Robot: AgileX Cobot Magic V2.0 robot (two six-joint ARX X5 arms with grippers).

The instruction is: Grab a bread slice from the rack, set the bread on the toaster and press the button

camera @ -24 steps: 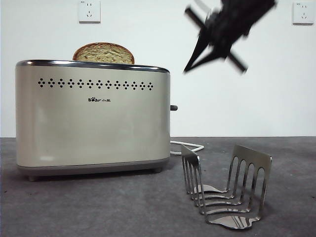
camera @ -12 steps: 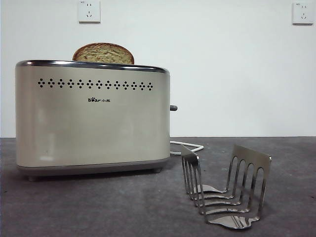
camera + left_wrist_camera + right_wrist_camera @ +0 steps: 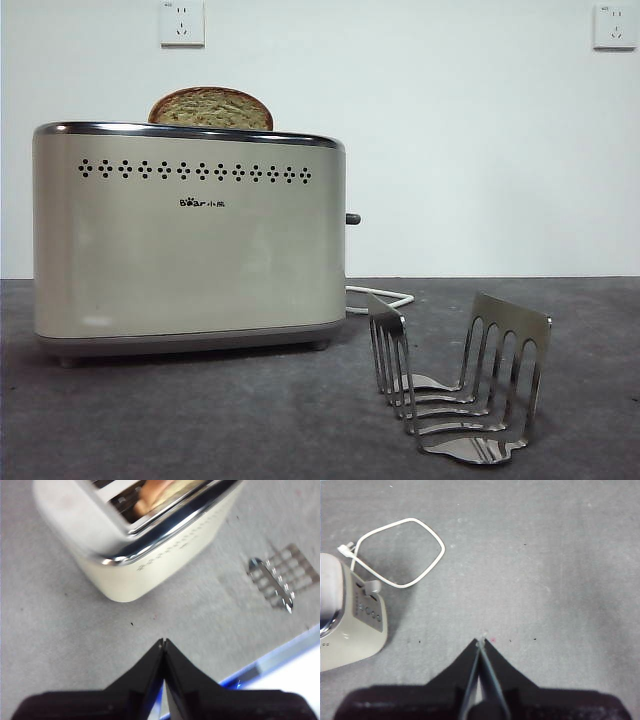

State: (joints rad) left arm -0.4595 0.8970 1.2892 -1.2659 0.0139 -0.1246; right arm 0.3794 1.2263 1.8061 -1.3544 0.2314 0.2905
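Bread slice (image 3: 211, 107) upright in toaster (image 3: 190, 240); steel rack (image 3: 457, 378) beside.

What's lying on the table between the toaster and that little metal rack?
In the front view, a loop of white power cord lies behind the gap between the toaster and the rack; otherwise only bare grey tabletop.

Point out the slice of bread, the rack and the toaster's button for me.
slice of bread (image 3: 211, 107), front view, on its speckled face above the toaster slot.
rack (image 3: 510, 343), front view, on its nearer end plate.
button (image 3: 352, 219), front view, on the knob's tip.
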